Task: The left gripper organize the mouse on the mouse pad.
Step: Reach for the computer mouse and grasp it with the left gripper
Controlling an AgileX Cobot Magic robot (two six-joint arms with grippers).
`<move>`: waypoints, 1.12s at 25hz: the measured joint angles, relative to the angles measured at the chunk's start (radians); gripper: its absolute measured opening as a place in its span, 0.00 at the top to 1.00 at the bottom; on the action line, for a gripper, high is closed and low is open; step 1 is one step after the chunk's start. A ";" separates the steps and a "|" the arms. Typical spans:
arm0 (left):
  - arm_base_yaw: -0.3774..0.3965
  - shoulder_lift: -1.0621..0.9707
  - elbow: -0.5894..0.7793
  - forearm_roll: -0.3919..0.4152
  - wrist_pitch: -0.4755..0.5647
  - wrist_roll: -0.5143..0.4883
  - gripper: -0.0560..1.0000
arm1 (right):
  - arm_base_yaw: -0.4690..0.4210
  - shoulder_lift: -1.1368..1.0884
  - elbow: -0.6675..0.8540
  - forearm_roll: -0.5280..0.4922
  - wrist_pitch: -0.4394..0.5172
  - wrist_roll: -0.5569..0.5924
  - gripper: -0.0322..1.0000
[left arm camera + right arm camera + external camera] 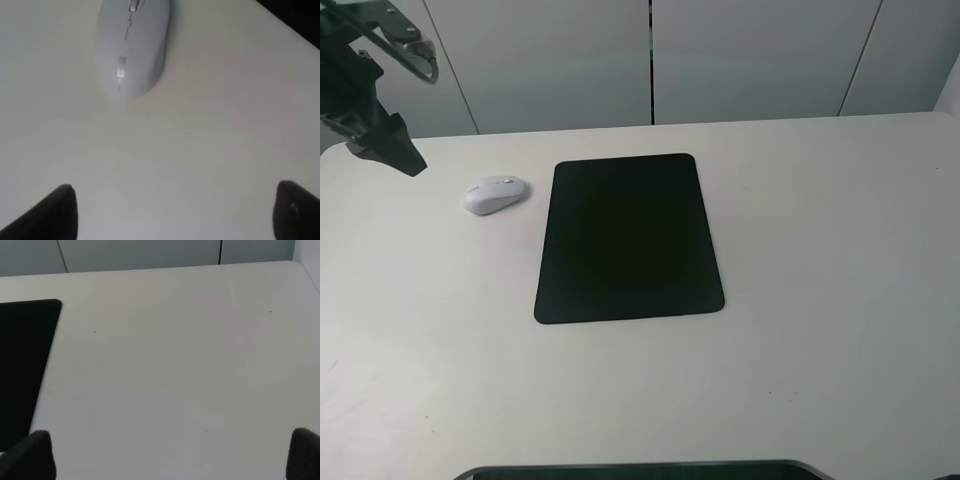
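The white mouse (494,194) lies on the bare table just left of the black mouse pad (627,237), apart from it. My left gripper (395,150) hangs above the table's far left corner, behind and to the left of the mouse. In the left wrist view the mouse (131,44) lies ahead of the gripper (175,212), whose two dark fingertips (52,212) stand wide apart, open and empty. My right gripper (170,455) is open over bare table, with a corner of the mouse pad (25,355) at the side. It does not show in the high view.
The pale table (820,300) runs back to grey wall panels (750,55). A dark edge (640,470) shows at the table's front. The table's far right corner (295,270) appears in the right wrist view.
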 joint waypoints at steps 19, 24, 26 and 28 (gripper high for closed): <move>0.000 0.398 -0.220 -0.089 -0.159 0.268 0.24 | 0.000 0.000 0.000 0.000 0.000 0.000 0.29; -0.009 0.456 -0.249 -0.134 -0.182 0.291 0.24 | 0.000 0.000 0.000 0.000 0.000 0.000 0.29; -0.014 0.474 -0.251 -0.156 -0.196 0.292 0.24 | 0.000 0.000 0.000 0.000 0.000 0.000 0.29; -0.019 0.495 -0.251 -0.171 -0.210 0.292 0.24 | 0.000 0.000 0.000 0.000 0.000 0.000 0.29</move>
